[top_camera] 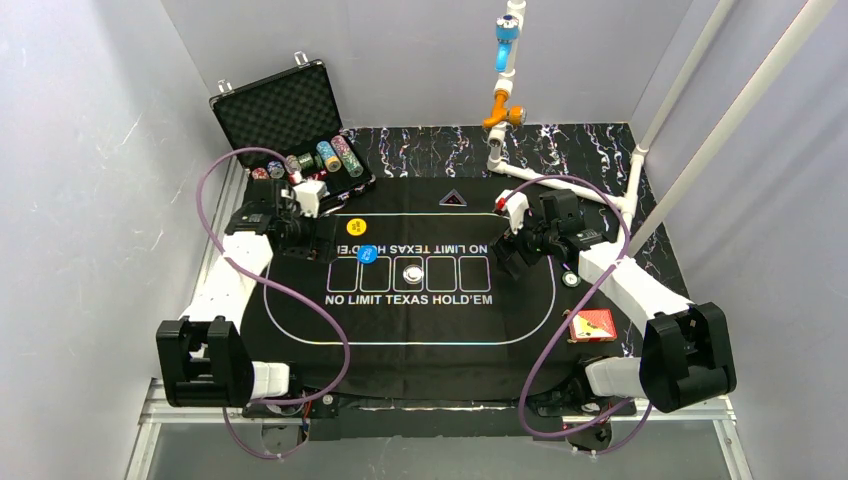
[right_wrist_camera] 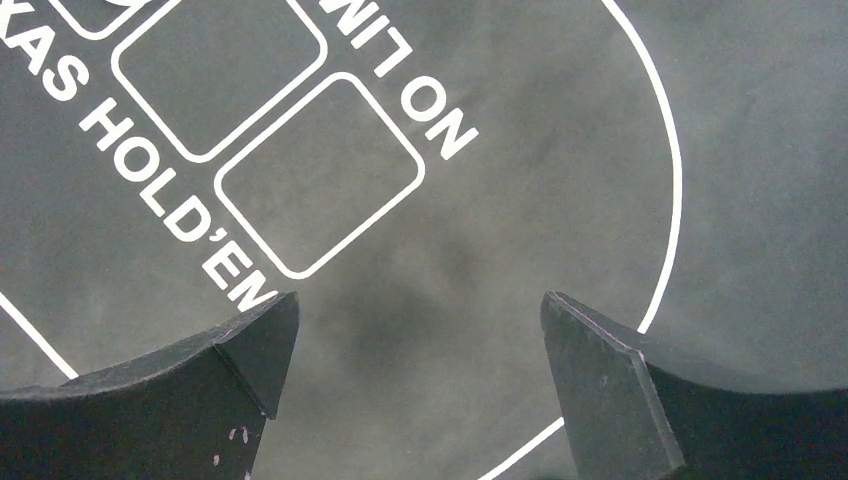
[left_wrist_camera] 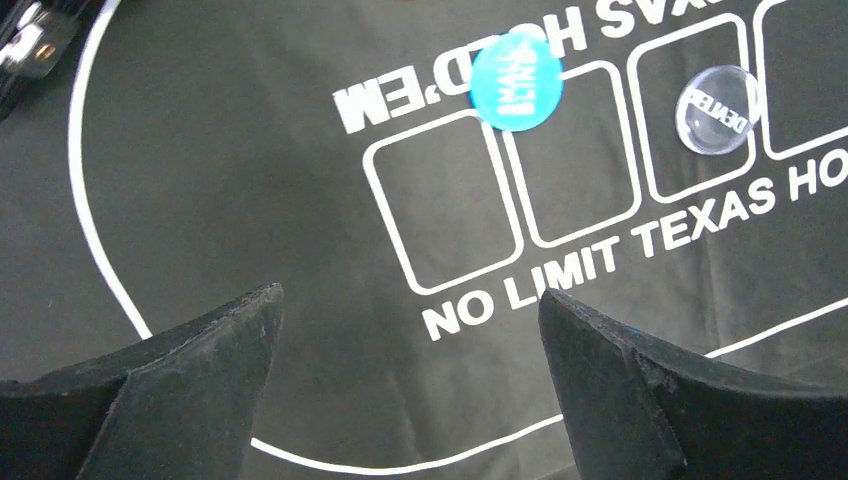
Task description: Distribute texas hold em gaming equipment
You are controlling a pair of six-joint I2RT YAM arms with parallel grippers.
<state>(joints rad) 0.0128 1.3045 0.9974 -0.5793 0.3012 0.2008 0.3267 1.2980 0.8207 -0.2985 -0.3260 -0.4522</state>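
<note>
On the black mat [top_camera: 440,330] lie a yellow button [top_camera: 354,227], a blue button [top_camera: 367,254] and a clear white button [top_camera: 412,272]. The left wrist view shows the blue button [left_wrist_camera: 516,82] and the clear one [left_wrist_camera: 716,108] ahead of my left gripper [left_wrist_camera: 410,310], which hangs open over bare mat. In the top view the left gripper [top_camera: 318,243] is just left of the blue button. My right gripper [top_camera: 512,252] is open over the mat's right end, and in its own view [right_wrist_camera: 420,315] nothing sits between its fingers. A red-backed deck [top_camera: 592,326] lies at the mat's near right. Striped poker chips [top_camera: 328,157] stand in the case.
The open black foam-lined case [top_camera: 280,110] sits at the back left, close behind the left wrist. A white pipe frame with orange and blue fittings [top_camera: 503,95] rises at the back centre. A small pale round piece [top_camera: 571,280] lies by the right arm.
</note>
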